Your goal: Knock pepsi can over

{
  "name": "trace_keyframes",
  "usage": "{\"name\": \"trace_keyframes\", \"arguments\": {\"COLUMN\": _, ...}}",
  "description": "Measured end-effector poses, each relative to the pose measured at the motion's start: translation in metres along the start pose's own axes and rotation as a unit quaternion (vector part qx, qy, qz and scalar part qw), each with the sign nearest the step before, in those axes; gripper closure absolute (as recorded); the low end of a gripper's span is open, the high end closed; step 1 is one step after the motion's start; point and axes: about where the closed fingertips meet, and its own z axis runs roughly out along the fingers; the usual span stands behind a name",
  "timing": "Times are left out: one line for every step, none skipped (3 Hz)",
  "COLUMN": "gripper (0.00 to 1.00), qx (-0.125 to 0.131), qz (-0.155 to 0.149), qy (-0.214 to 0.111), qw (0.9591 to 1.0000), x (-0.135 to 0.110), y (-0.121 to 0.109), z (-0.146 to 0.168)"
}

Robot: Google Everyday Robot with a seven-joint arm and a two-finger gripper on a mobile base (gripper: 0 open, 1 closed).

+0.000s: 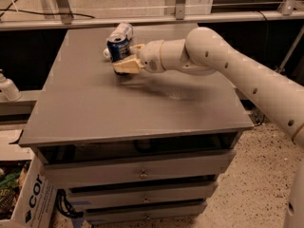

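Nearest, at the lower left, a white cardboard box [33, 198] with dark printed lettering stands on the speckled floor against the cabinet. The grey metal drawer cabinet [142, 167] shows three drawer fronts, each with a small centre pull, all shut. Its flat grey tabletop [118, 108] carries the items under inspection. To the left, off the cabinet, a small white bottle-shaped container [7, 87] stands on a lower ledge.

The white jointed robot arm [247, 80] enters from the right edge and reaches across the far half of the tabletop. Its cream-coloured gripper [124, 66] sits low over the surface at the far left part of the top, pointing left. Whether the gripper is open or closed on the can cannot be told from this view.

The pepsi can [119, 49], a small dark blue metal drink can with a silver top rim, is on the tabletop between the gripper's fingers, at the far left-centre. It is not lying flat; it seems to lean a little.

Behind the can, a clear plastic bottle [125, 30] lies on its side, touching or nearly touching it, with its white cap [107, 54] showing to the can's left. Beyond the table, a grey metal rail [142, 19] runs across.
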Motion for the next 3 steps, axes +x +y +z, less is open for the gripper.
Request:
{"name": "trace_keyframes", "arguments": {"gripper": 1.00, "qx": -0.009, "qz": -0.023, "qy": 0.027, "qw": 0.9993, "x": -0.018, "y": -0.002, "z": -0.001}}
{"name": "trace_keyframes", "arguments": {"gripper": 1.00, "qx": -0.024, "qz": -0.054, "qy": 0.074, "qw": 0.9955, "x": -0.021, "y": -0.001, "z": -0.002}}
{"name": "trace_keyframes", "arguments": {"gripper": 1.00, "qx": -0.035, "qz": -0.087, "qy": 0.147, "qw": 0.9847, "x": -0.005, "y": 0.000, "z": -0.010}}
